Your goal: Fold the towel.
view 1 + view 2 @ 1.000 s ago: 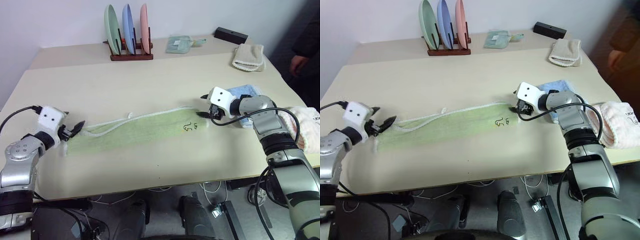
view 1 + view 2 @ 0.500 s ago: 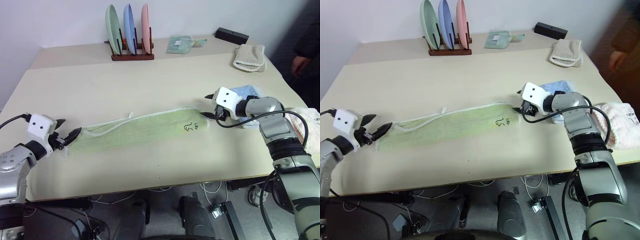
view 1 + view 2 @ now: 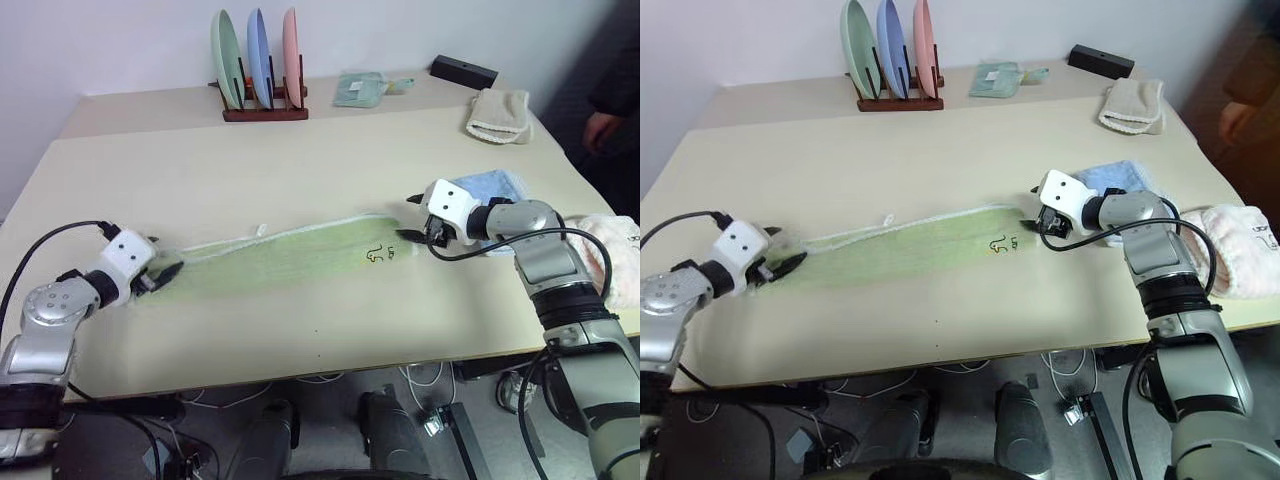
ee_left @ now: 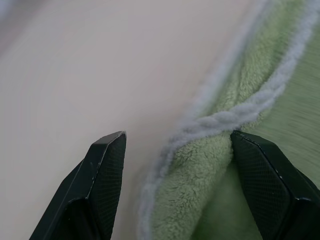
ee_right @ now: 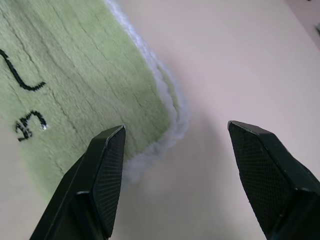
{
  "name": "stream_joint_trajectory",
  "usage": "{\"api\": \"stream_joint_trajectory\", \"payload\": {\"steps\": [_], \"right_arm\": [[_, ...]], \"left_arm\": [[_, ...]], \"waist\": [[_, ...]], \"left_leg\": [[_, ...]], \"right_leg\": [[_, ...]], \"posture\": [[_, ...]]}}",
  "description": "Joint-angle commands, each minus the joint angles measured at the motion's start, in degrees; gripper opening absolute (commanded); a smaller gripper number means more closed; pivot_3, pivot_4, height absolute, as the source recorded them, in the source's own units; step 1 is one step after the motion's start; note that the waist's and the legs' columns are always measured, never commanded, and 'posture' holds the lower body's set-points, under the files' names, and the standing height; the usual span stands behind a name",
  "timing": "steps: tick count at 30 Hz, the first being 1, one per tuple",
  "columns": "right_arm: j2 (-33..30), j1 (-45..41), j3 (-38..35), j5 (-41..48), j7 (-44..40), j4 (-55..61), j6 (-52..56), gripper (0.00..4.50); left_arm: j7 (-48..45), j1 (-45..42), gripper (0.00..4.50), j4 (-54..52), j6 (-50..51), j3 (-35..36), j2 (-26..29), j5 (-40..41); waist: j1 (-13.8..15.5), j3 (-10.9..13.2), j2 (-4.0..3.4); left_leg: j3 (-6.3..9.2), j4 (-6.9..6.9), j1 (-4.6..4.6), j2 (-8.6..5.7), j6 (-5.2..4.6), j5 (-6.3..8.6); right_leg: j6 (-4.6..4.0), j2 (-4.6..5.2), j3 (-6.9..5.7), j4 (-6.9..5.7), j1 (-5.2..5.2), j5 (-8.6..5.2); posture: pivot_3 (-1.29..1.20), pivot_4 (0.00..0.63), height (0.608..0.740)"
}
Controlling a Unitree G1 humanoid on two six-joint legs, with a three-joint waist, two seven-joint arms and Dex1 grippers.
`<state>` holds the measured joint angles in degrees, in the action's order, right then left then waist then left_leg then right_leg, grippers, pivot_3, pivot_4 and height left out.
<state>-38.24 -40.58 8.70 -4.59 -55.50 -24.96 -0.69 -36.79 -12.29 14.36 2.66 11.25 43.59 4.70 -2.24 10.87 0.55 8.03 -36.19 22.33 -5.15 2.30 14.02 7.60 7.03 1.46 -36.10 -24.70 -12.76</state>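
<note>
A long, narrow band of fluffy light green terry, the towel (image 3: 285, 259) lies flat across the smooth beige worktop (image 3: 300, 170), its white-stitched ends between the spread fingers of the left claw (image 3: 790, 265) at 9 o'clock and the right claw (image 3: 408, 231) at 3 o'clock.

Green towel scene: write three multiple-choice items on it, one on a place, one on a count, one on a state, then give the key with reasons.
1. Where is the plate rack?
A. far edge of the table
B. on the green towel
C. beside the left gripper

2. How many plates stand in it?
A. two
B. three
C. five

3. How does the green towel lie?
A. rolled up
B. hanging off the table
C. flat in a long strip

Key: 1 A, it stands by the wall; 2 B, green, blue and pink; 3 C, it stretches between the open left gripper and the open right gripper.
</note>
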Motion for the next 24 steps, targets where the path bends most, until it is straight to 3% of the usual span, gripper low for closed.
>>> {"api": "stream_joint_trajectory", "payload": {"steps": [1, 10, 12, 16, 21, 24], "right_arm": [[-0.5, 0.3, -1.6, 1.2, 0.5, 3.3, 0.9, 3.31], [-0.7, 1.0, -2.8, 3.8, -0.3, 8.9, 6.4, 3.31], [-1.0, 2.8, -5.0, 8.4, -2.1, 13.8, 12.6, 3.31], [-1.0, 8.2, -11.6, 20.3, -2.7, 26.5, 29.2, 4.48], [0.9, 14.9, -19.8, 32.4, 3.8, 38.5, 48.4, 4.48], [3.8, 19.5, -23.3, 38.1, 9.9, 44.4, 58.9, 4.48]], "left_arm": [[2.5, -1.5, 3.35, 0.5, 4.0, 5.1, -0.8, 4.1], [6.0, 0.5, 3.35, -0.7, 12.8, 11.8, -3.2, 10.1], [6.5, 2.8, 3.35, -2.7, 13.3, 14.1, -2.7, 11.1], [7.5, 7.7, 3.4, -5.9, 13.7, 17.5, -1.9, 11.3], [6.0, 11.9, 3.4, -14.8, 11.7, 19.3, -3.2, 13.6], [1.7, 14.7, 3.4, -24.9, 12.5, 15.1, -3.9, 16.2]], "waist": [[-0.1, 0.0, 0.01], [-0.2, 0.0, 0.0], [-0.2, 0.0, 0.01], [0.1, 0.0, 0.02], [1.2, 0.0, 0.05], [1.9, -0.1, 0.14]], "left_leg": [[0.0, 0.01, 0.0, 0.0, 0.0, 0.0], [0.01, 0.02, 0.0, 0.01, 0.0, 0.0], [0.0, 0.03, 0.0, 0.02, 0.0, 0.0], [0.07, 0.04, 0.03, 0.08, 0.0, 0.01], [0.09, 0.0, 0.03, 0.12, 0.0, 0.01], [0.08, -0.02, 0.03, 0.15, 0.0, 0.01]], "right_leg": [[0.01, 0.0, 0.0, 0.0, 0.0, 0.0], [0.01, 0.0, 0.0, 0.0, -0.03, 0.01], [0.01, 0.0, 0.01, 0.0, -0.03, 0.01], [0.01, 0.0, 0.01, 0.04, -0.02, 0.01], [0.0, 0.01, 0.01, 0.05, 0.02, 0.0], [-0.01, 0.03, 0.01, 0.09, 0.08, 0.0]], "posture": [[0.0, 0.15, 0.738], [0.0, 0.15, 0.738], [0.0, 0.15, 0.738], [0.0, 0.15, 0.738], [0.0, 0.15, 0.738], [0.0, 0.15, 0.738]]}}
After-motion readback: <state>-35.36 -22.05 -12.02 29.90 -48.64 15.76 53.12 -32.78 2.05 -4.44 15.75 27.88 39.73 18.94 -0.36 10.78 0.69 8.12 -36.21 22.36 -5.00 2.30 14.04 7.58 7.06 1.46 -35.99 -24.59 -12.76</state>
